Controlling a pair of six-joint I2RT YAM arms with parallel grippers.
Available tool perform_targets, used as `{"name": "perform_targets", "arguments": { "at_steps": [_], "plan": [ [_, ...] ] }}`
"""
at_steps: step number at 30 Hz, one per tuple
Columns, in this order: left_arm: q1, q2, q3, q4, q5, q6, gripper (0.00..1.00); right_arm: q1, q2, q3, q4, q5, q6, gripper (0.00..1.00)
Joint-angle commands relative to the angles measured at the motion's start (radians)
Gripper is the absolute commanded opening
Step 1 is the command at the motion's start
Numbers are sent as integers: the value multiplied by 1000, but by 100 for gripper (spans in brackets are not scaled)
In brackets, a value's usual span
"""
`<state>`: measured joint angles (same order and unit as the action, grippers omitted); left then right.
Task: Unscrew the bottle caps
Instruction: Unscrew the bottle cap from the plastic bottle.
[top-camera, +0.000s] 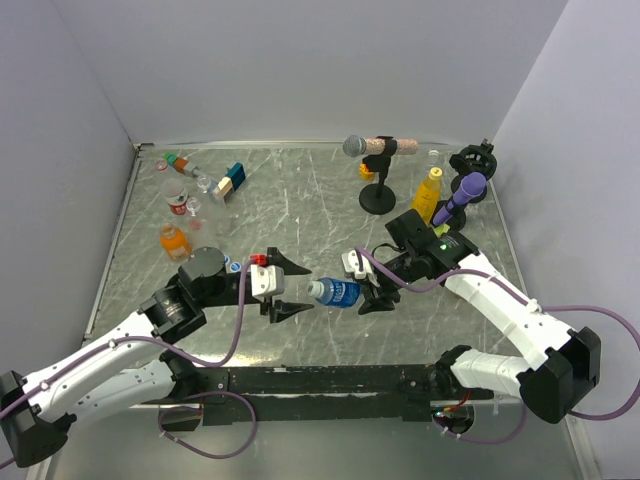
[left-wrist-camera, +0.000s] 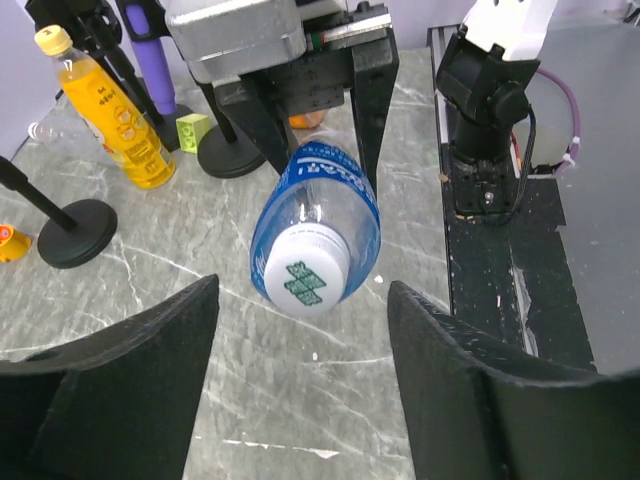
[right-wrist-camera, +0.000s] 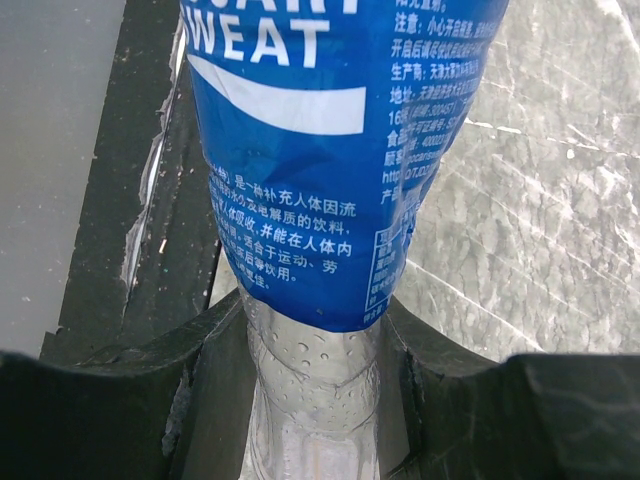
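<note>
A clear bottle with a blue label (top-camera: 340, 292) hangs tilted above the table, its white cap (top-camera: 316, 290) pointing left. My right gripper (top-camera: 372, 292) is shut on its lower body; in the right wrist view the bottle (right-wrist-camera: 340, 150) sits tight between both fingers (right-wrist-camera: 200, 400). My left gripper (top-camera: 290, 289) faces the cap and is open. In the left wrist view the white cap (left-wrist-camera: 303, 275) with a green mark lies just ahead of the fingertips, touching neither finger (left-wrist-camera: 130, 380). A taller yellow bottle (top-camera: 428, 195) stands at the back right and an orange bottle (top-camera: 173, 240) at the left.
A microphone on a black round-based stand (top-camera: 378, 195) and a purple microphone (top-camera: 465, 195) stand at the back right. A clear bottle with a red label (top-camera: 178, 205), coloured blocks (top-camera: 235, 178) and other small items lie at the back left. A black rail (top-camera: 330, 380) runs along the near edge.
</note>
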<state>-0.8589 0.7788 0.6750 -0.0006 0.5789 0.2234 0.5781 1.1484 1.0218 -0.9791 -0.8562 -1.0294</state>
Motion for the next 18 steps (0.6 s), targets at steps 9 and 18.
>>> {"name": "perform_targets", "arguments": {
  "at_steps": [9,18],
  "plan": [
    [-5,39,31,100,48,-47,38,-1,5,8,26,-18,-14,32],
    [-5,31,-24,169,-65,-538,1,-12,50,-8,74,13,63,32]
  ]
}}
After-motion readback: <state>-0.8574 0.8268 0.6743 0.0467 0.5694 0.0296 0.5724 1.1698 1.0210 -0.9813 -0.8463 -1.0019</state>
